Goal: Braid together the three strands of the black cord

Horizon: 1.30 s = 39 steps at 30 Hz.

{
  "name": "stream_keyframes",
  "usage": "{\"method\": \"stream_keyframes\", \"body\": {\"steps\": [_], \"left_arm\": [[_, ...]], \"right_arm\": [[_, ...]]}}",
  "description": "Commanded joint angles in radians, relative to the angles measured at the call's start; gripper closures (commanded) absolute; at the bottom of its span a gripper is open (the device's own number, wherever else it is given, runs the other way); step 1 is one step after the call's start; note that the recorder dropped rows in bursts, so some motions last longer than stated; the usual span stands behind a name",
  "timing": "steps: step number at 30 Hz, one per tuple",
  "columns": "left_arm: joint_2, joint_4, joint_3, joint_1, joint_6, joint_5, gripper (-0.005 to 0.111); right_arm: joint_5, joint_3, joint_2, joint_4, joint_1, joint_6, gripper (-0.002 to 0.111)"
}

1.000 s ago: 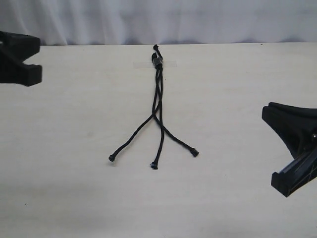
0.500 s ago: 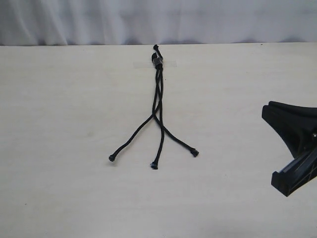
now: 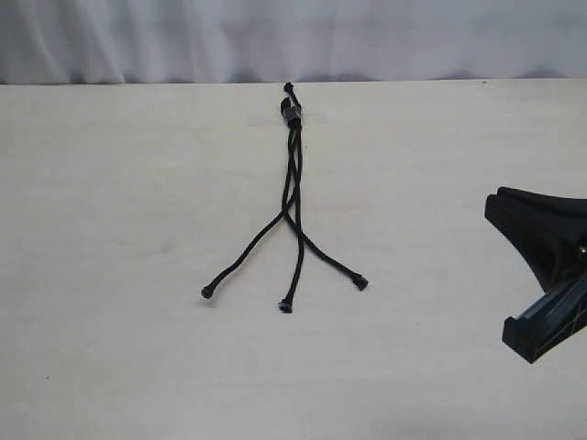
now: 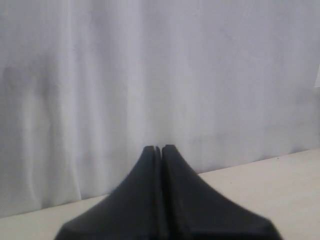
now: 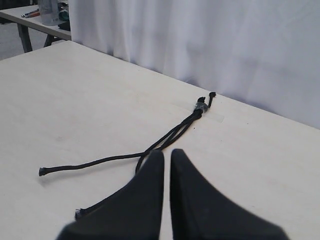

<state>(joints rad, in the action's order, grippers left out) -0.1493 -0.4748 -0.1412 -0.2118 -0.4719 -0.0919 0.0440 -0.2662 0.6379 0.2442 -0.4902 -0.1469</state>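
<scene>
The black cord [image 3: 293, 114] lies on the pale table [image 3: 138, 229], its bound end taped down at the far side. The three strands [image 3: 295, 247] run close together toward the near side, cross, then fan out to separate knobby tips. My right gripper [image 3: 495, 209] hangs at the right edge, well away from the strands. In the right wrist view the right gripper [image 5: 166, 152] is shut on nothing, with the cord [image 5: 201, 108] beyond it and one strand hidden behind its fingers. My left gripper [image 4: 159, 148] is shut and empty, facing the curtain; it is outside the exterior view.
A strip of clear tape [image 3: 310, 117] holds the cord's end down. A white curtain [image 3: 293, 37] hangs behind the table's far edge. A second table with small items [image 5: 45, 12] stands off to the side.
The left gripper, seen at the upper left of the exterior view a second ago, has moved out of that frame. The cord and the right gripper have not moved.
</scene>
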Motion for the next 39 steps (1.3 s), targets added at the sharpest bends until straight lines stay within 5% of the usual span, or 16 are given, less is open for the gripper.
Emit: {"method": "stream_keyframes", "body": {"steps": [1,7,18,26,33,39], "left_arm": [[0.007,-0.006,0.005,-0.005,0.005,0.000,0.107],[0.030,0.027,0.009,0.009,-0.026,0.000,0.107],[0.149,0.072,0.013,0.356,-0.030,0.259,0.107],[0.149,0.109,0.085,0.340,-0.001,0.258,0.107],[0.149,0.518,0.141,0.340,0.481,0.231,0.107],[0.149,0.563,0.141,0.340,0.523,0.282,0.107]], "right_arm": [[0.012,0.005,-0.005,0.004,0.005,-0.004,0.104],[0.012,0.005,-0.005,0.004,0.005,-0.004,0.104],[0.012,0.005,-0.005,0.004,0.005,-0.004,0.104],[0.012,0.005,-0.005,0.004,0.005,-0.004,0.104],[0.012,0.005,-0.005,0.004,0.005,-0.004,0.104],[0.012,0.005,-0.007,0.004,0.005,-0.004,0.104]]}}
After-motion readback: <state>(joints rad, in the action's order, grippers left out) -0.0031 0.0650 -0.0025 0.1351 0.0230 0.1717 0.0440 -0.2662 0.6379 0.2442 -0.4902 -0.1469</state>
